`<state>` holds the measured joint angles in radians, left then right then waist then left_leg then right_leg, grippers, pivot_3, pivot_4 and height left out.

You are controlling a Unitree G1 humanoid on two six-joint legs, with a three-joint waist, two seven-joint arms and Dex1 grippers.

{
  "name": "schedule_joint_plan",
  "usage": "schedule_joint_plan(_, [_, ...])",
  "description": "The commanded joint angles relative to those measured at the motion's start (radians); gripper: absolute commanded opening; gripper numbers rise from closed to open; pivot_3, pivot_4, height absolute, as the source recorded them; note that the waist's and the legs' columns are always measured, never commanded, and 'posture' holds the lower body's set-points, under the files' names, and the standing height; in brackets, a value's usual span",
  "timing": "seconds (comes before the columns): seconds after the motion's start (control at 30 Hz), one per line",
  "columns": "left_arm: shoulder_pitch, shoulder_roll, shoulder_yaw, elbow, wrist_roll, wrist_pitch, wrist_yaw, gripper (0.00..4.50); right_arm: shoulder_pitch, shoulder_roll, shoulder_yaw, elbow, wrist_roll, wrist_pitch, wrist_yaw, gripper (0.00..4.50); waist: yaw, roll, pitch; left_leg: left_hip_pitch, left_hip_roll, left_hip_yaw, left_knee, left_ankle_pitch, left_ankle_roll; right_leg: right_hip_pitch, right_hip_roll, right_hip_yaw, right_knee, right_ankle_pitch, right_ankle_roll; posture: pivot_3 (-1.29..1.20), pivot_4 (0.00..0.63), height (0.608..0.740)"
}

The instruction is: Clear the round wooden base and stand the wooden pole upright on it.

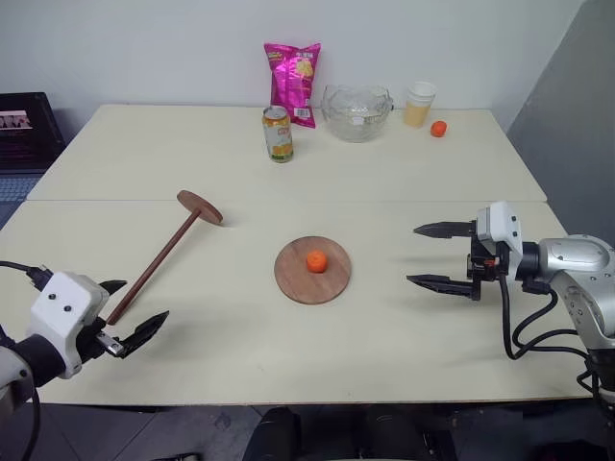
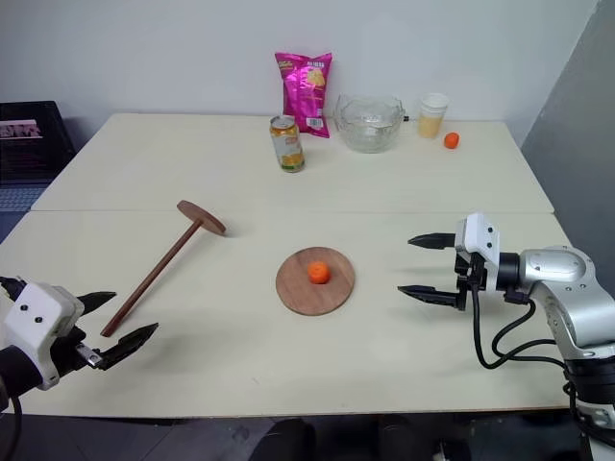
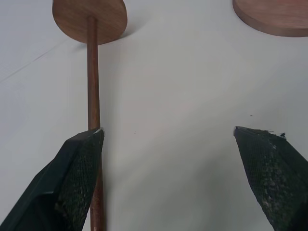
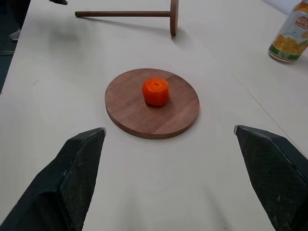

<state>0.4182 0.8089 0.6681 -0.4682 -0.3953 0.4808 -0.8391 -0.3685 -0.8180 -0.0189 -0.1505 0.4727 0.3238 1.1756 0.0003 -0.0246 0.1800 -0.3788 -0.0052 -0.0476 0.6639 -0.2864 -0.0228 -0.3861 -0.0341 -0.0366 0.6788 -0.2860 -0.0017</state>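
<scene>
The round wooden base (image 1: pixel 312 279) lies flat in the middle of the table with a small orange fruit (image 1: pixel 316 260) on its centre. The wooden pole (image 1: pixel 159 262) lies on its side to the left, its fixed disc (image 1: pixel 200 206) at the far end. My left gripper (image 1: pixel 130 312) hovers open at the pole's near end, one finger (image 3: pixel 72 178) just beside the stick. My right gripper (image 1: pixel 437 255) is open to the right of the base, pointing at it; the wrist view shows the base (image 4: pixel 152 103) and fruit (image 4: pixel 155 91) between its fingers.
Along the far edge stand a drink can (image 1: pixel 278 133), a pink snack bag (image 1: pixel 292 82), a glass bowl (image 1: pixel 356 111), a cup (image 1: pixel 419 103) and a second small orange (image 1: pixel 438 129). An open laptop (image 1: pixel 26 130) sits beyond the table's left side.
</scene>
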Motion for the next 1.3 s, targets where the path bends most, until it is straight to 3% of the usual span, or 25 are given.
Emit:
schedule_joint_plan(0.03, [-0.02,0.012,0.038,0.004,-0.011,-0.03,-0.014,4.49,-0.018,-0.017,-0.037,-0.031,0.008,0.009,-0.009,4.5,0.0,0.0,0.0,0.0,0.0,0.0,0.0,0.0,0.0,0.0,0.0,0.0,0.0,0.0,0.0,0.0,0.15,0.74])
schedule_joint_plan(0.27, [-0.069,0.017,0.027,0.009,-0.002,-0.018,0.015,4.49,-0.015,-0.023,-0.044,-0.043,0.008,0.015,-0.022,4.5,0.0,0.0,0.0,0.0,0.0,0.0,0.0,0.0,0.0,0.0,0.0,0.0,0.0,0.0,0.0,0.0,0.15,0.74])
schedule_joint_plan(0.67, [-0.081,0.045,0.001,0.057,-0.011,-0.091,-0.095,4.49,0.02,-0.025,-0.07,-0.07,0.021,0.062,-0.064,4.5,0.0,0.0,0.0,0.0,0.0,0.0,0.0,0.0,0.0,0.0,0.0,0.0,0.0,0.0,0.0,0.0,0.15,0.74])
schedule_joint_plan(0.83, [-0.157,0.054,-0.04,0.029,-0.005,-0.097,-0.068,4.49,-0.008,0.04,-0.064,-0.12,0.038,0.06,-0.121,4.5,0.0,0.0,0.0,0.0,0.0,0.0,0.0,0.0,0.0,0.0,0.0,0.0,0.0,0.0,0.0,0.0,0.15,0.74])
schedule_joint_plan(0.93, [-0.189,0.069,-0.094,-0.024,-0.043,-0.063,-0.097,4.49,-0.029,0.072,-0.021,-0.158,0.054,0.09,-0.126,4.5,0.0,0.0,0.0,0.0,0.0,0.0,0.0,0.0,0.0,0.0,0.0,0.0,0.0,0.0,0.0,0.0,0.15,0.74])
schedule_joint_plan(1.1, [-0.267,0.091,-0.292,-0.074,-0.036,-0.056,-0.124,4.49,-0.147,0.257,0.196,-0.122,-0.058,0.184,-0.264,4.5,-0.005,0.001,0.0,0.0,0.0,0.0,-0.001,0.0,0.0,-0.001,0.0,0.0,0.001,0.0,-0.001,0.0,0.15,0.74])
schedule_joint_plan(1.3, [-0.333,0.079,-0.363,-0.049,-0.033,-0.062,-0.116,4.49,-0.19,0.382,0.336,0.065,-0.219,0.07,-0.309,4.5,0.0,0.001,0.0,-0.002,0.0,0.0,0.0,0.0,0.0,-0.002,0.0,0.0,0.0,0.001,-0.002,0.0,0.15,0.74])
